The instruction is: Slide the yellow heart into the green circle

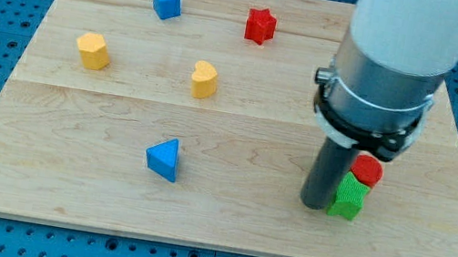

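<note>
The yellow heart (204, 79) lies on the wooden board (224, 220), left of centre in the upper half. A green block (350, 198) with ridged sides lies at the lower right; the rod hides part of it and I cannot make out its shape for sure. My tip (316, 205) rests on the board right against the green block's left side, far to the right of and below the yellow heart. No plainly round green block shows; the arm's wide body covers part of the board's right side.
A red block (368, 171) touches the green block's top. A blue triangle (163, 158) lies below the heart. A yellow hexagon (92, 50) is at the left, a blue cube (166, 0) and a red star (261, 25) near the top edge.
</note>
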Tool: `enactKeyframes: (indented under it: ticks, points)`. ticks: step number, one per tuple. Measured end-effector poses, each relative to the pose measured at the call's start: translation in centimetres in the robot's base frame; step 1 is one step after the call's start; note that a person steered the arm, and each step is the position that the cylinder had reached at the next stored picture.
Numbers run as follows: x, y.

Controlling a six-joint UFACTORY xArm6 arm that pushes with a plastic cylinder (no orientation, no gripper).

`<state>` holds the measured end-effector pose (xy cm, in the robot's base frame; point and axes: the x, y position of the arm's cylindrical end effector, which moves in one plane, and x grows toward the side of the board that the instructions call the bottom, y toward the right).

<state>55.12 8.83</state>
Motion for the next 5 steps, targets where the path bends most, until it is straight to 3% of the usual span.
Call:
enactKeyframes:
  ticks: [1,2,3,4,5]
  points:
    - [3.6,-2.7]
    - [4.1,-10.0]
    - [1.3,-18.9]
    - [-2.3,-20.7]
    - [-2.7,-16.3]
